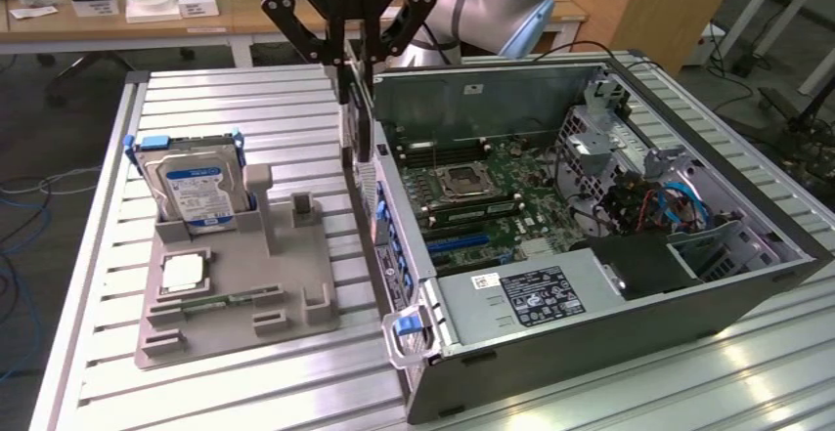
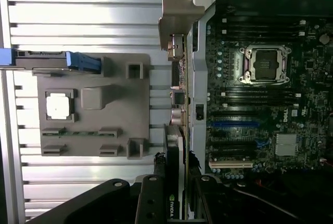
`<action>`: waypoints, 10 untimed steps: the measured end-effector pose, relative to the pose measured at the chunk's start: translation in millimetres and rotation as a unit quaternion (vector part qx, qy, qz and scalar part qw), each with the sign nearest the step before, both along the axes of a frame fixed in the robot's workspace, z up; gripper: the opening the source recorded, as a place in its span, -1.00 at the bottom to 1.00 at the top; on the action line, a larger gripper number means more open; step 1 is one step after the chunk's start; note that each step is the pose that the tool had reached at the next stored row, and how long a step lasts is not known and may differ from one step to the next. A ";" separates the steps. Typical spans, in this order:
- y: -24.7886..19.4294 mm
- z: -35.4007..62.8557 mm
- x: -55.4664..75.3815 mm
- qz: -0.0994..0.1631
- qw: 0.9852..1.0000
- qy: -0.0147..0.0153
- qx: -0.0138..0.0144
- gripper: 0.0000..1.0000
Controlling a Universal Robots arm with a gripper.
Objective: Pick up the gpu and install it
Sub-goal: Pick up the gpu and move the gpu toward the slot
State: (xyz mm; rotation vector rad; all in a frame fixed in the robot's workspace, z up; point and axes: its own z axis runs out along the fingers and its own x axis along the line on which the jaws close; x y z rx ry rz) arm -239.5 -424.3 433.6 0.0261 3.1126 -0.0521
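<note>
One desk: ribbed aluminium slats, bright and reflective, carrying everything listed below.

One computer case: dark grey sheet-metal box laid on its side with the side panel off. Contents: green motherboard with a square, metal-framed processor socket, rows of long narrow black slots and a blue slot; a boxy power supply bearing a black-and-white label; loose blue and dark cables at the exterior view's right. A blue plastic handle sits on the near end.

One parts holder: matt grey moulded plate with upright posts and shallow pockets, lying on the desk beside the case. Contents: one hard drive, silver with a blue-white label and blue rails, standing on edge; one square silver processor chip, lying flat; one narrow green memory stick, lying flat between small clips.

One gpu: thin flat card seen edge-on, black cooler face, green board edge, bent silver bracket at the end away from the end effector, green logo near the grip. Position: hanging upright off the desk, just outside the case wall that faces the holder; contact with that wall cannot be told.

One end effector: black linkage fingers, pinching the gpu by its upper end.
</note>
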 end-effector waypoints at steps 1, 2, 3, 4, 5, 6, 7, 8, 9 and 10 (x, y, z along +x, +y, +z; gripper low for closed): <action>0.7 0.0 1.8 0.000 1.000 0.000 0.000 -0.47; 1.3 0.0 3.5 0.000 1.000 0.000 0.000 -0.47; 2.1 0.0 5.4 0.000 1.000 0.000 0.000 -0.47; 2.7 -0.1 7.8 0.000 1.000 0.000 0.000 -0.47; 3.3 -0.1 10.2 0.000 1.000 0.000 0.000 -0.47; 3.8 -0.1 12.9 0.000 1.000 0.000 0.000 -0.47; 4.3 -0.1 15.8 0.000 1.000 0.000 0.000 -0.47; 4.7 0.0 18.9 0.000 1.000 0.000 0.000 -0.47; 5.1 0.0 21.9 0.001 1.000 0.000 0.000 -0.47; 5.5 0.0 24.7 0.001 1.000 0.000 0.000 -0.47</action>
